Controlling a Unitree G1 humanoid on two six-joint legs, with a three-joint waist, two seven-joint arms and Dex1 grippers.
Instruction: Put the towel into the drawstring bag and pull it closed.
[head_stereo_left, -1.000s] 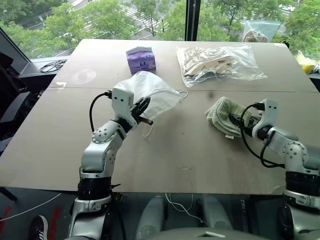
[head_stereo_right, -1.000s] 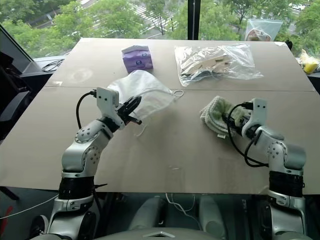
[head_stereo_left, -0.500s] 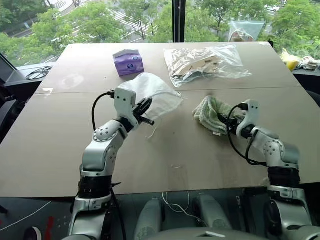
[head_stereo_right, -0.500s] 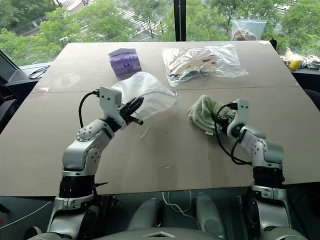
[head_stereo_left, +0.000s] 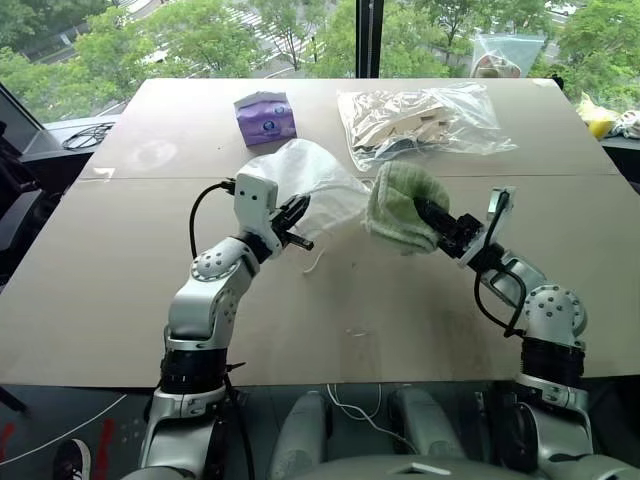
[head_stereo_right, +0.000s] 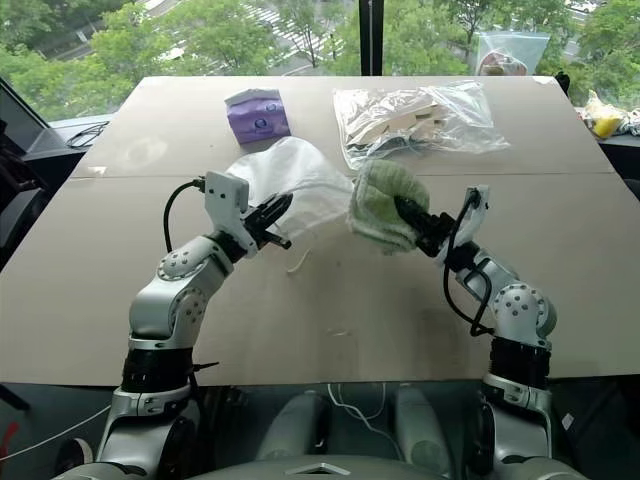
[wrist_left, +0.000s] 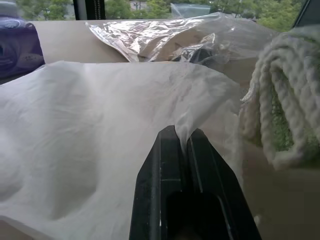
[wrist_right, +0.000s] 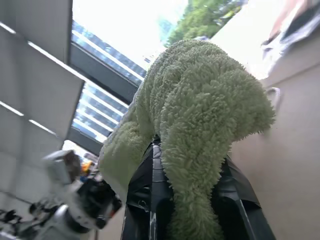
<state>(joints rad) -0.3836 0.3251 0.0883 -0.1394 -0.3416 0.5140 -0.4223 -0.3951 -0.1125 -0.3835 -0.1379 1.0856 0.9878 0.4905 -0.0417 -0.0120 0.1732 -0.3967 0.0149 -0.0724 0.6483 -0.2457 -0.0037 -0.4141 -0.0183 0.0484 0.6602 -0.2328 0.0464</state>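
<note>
Now your right gripper (head_stereo_left: 437, 222) is clamped on the towel (head_stereo_left: 400, 207), lifted off the table (head_stereo_left: 120, 280). Just left, the drawstring bag (head_stereo_left: 305, 185) hangs pinched in your closed left gripper (head_stereo_left: 296, 225); carry leftward into its mouth.

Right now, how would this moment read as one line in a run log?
left claw: shut on bag | right claw: shut on towel, off table | towel beside bag

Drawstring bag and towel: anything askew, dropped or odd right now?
Nothing stands out. The left gripper pinches the drawstring bag at its edge, and the right gripper holds the towel off the table beside the bag. The bag's mouth looks partly spread open.
</note>
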